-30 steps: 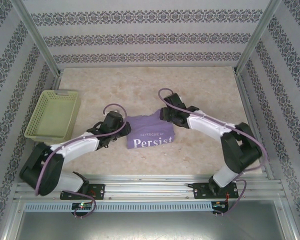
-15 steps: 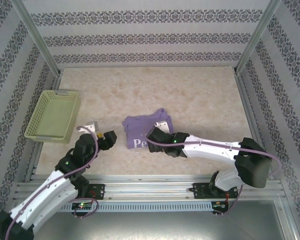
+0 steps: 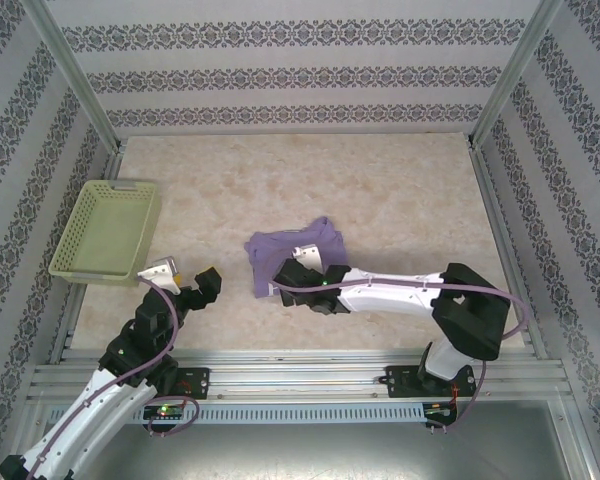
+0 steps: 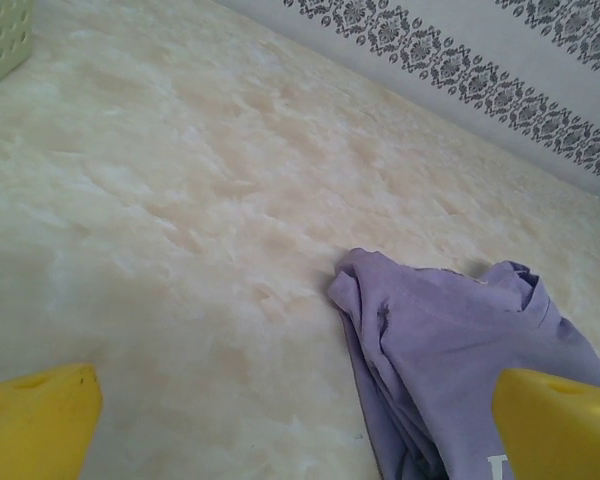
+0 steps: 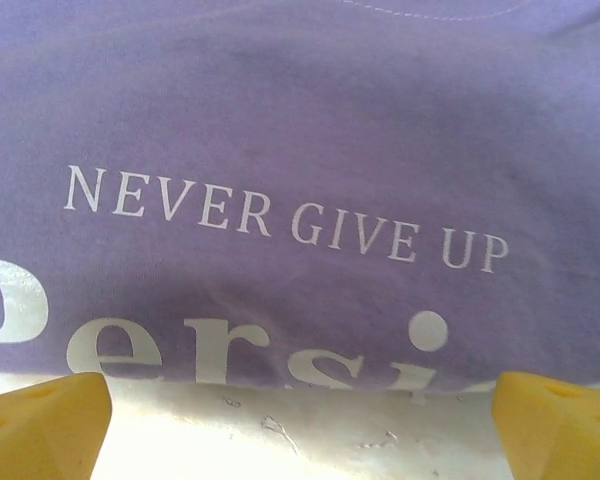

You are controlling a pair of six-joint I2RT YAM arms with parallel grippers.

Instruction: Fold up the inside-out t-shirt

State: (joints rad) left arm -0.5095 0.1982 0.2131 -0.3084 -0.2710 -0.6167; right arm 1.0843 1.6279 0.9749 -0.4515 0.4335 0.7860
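Observation:
The inside-out t-shirt [image 3: 285, 247] lies as a small folded lavender bundle in the middle of the table. Its near half is hidden under my right arm. In the right wrist view the t-shirt [image 5: 300, 130] shows white "NEVER GIVE UP" and "Persist" lettering, with its near edge flat on the table. My right gripper [image 3: 300, 272] [image 5: 300, 440] is open at that edge, one yellow fingertip [image 5: 40, 425] to each side, holding nothing. My left gripper [image 3: 185, 280] [image 4: 300, 440] is open and empty, left of the t-shirt [image 4: 460, 350] and apart from it.
A yellow-green basket [image 3: 105, 232] stands at the left edge of the table, and its corner [image 4: 0, 40] shows in the left wrist view. Patterned walls and metal posts close in the table on three sides. Bare marble-look tabletop [image 3: 400, 190] stretches behind and right of the shirt.
Both grippers have opened and let go of the shirt. The left arm has pulled back toward the near left. The right arm has swung round to the shirt's near edge.

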